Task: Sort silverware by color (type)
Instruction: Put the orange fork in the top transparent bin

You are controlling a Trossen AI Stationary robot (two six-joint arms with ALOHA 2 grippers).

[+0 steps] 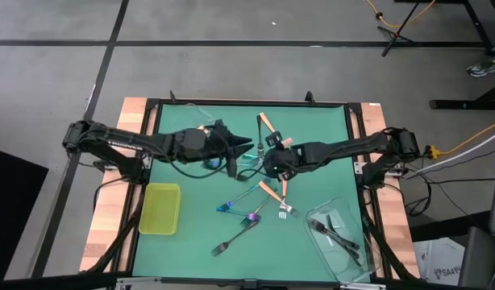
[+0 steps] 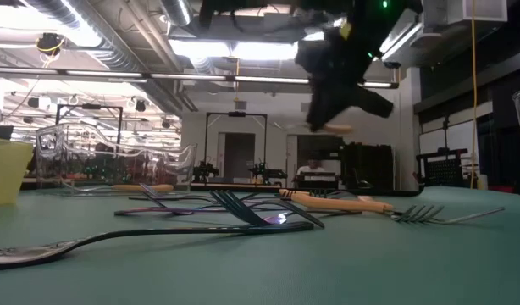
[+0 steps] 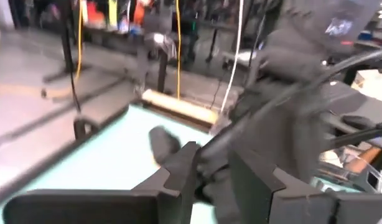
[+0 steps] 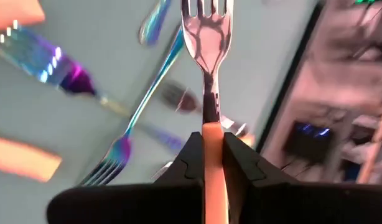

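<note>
Silverware lies scattered on the green tabletop (image 1: 312, 121), most of it in a loose cluster at centre, ahead of both arms. At the left edge of the mat sits a yellow-green tray (image 1: 160, 208). The left gripper (image 1: 246, 146) is positioned above the upper centre of the mat, pointing toward the cluster; its fingers are slightly apart. Below it, two iridescent forks (image 1: 246, 216) lie near each other, and a dark fork (image 1: 230, 241) lies nearest the front edge. The right gripper (image 4: 213, 155) hangs over the middle of the cluster, raised off the tabletop in the low view, with its fingers clamped narrowly on the handle of an orange-handled fork (image 4: 208, 74); the silver head projects forward beyond the fingertips, with iridescent forks below it. Another orange-handled fork (image 1: 266, 123) rests toward the far edge. At the right front corner, a clear tub (image 1: 356, 234) contains dark forks.
</note>
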